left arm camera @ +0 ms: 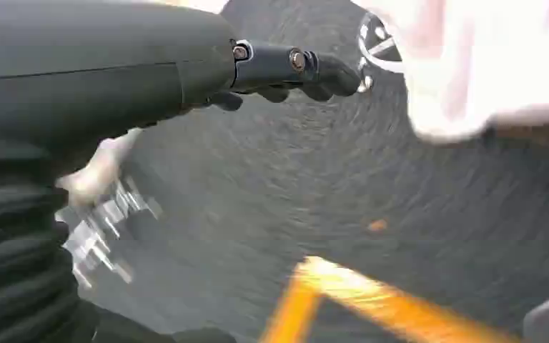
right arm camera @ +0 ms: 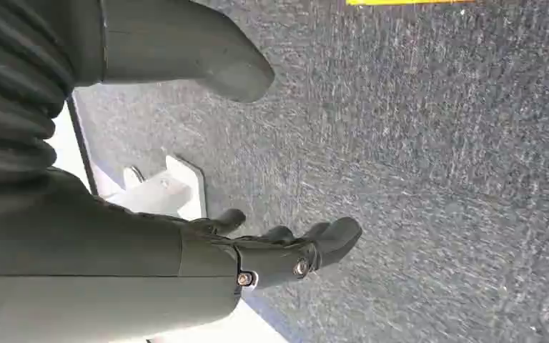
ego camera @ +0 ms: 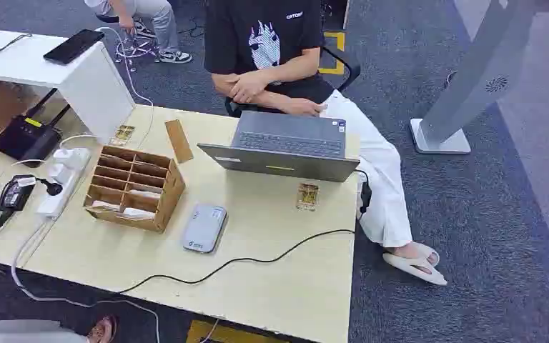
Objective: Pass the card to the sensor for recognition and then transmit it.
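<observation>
Hands first: left hand (left arm camera: 286, 71) hangs over blurry grey carpet, fingers a bit curled, holding nothing; right hand (right arm camera: 279, 250) is the same deal, fingers loosely apart over carpet, nothing in them. On the table (ego camera: 279, 286), going near to far: one black cable (ego camera: 257, 259) snaking across, then one grey sensor (ego camera: 204, 227) lying flat around the middle. At 9 o'clock from it sits one cardboard sorter box (ego camera: 135, 187) with slotted compartments. At 2 o'clock from the sensor lies one card (ego camera: 307, 196), just in front of the laptop. A second card (ego camera: 122, 134) lies past the box at 12 o'clock. One open laptop (ego camera: 286, 145), one person (ego camera: 271, 57) sitting behind it, arms folded.
</observation>
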